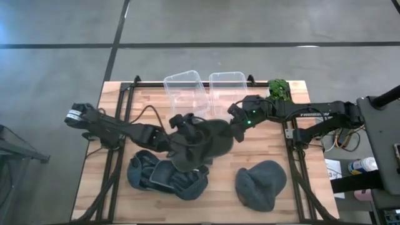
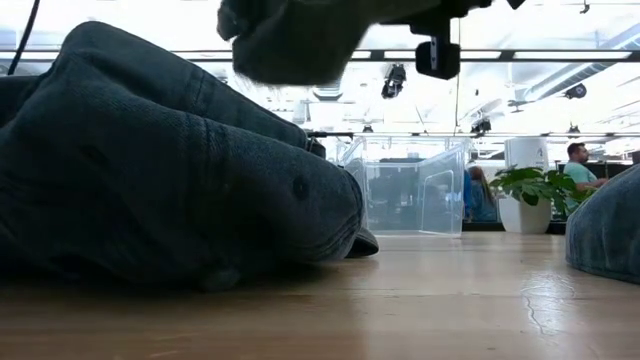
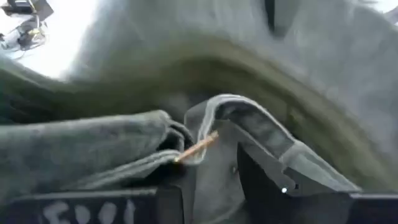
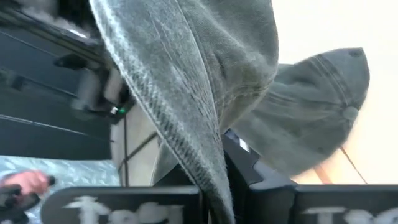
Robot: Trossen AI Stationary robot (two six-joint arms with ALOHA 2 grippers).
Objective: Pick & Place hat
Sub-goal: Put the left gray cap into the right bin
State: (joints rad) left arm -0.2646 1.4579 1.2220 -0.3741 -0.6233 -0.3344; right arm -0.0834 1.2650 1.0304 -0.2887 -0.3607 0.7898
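A dark grey hat (image 1: 209,145) hangs in the air above the middle of the wooden desk (image 1: 300,200), held by the right end effector only. The left end effector (image 1: 182,127) is at the hat's side nearest the left arm; in the left wrist view its fingers (image 3: 261,168) stand apart around a folded edge of the fabric (image 3: 205,134). The right end effector (image 1: 236,124) holds the opposite side of the hat, and in the right wrist view a ribbed fold of the hat (image 4: 186,124) runs down between its closed fingers (image 4: 249,165).

In the low view the lifted hat (image 2: 300,40) shows well clear of the desk surface (image 2: 420,310).

Just below the held hat, toward the front edge of the desk, lies a pile of dark denim caps (image 1: 165,175), touching the desk. To the right of the hat, near the front right corner, a grey cap (image 1: 261,182) rests alone, apart from the pile. Behind the hat, at the far edge of the desk, stand two clear plastic bins (image 1: 185,90) side by side, and a small green plant (image 1: 279,89) sits just beside the right-hand bin (image 1: 228,87).
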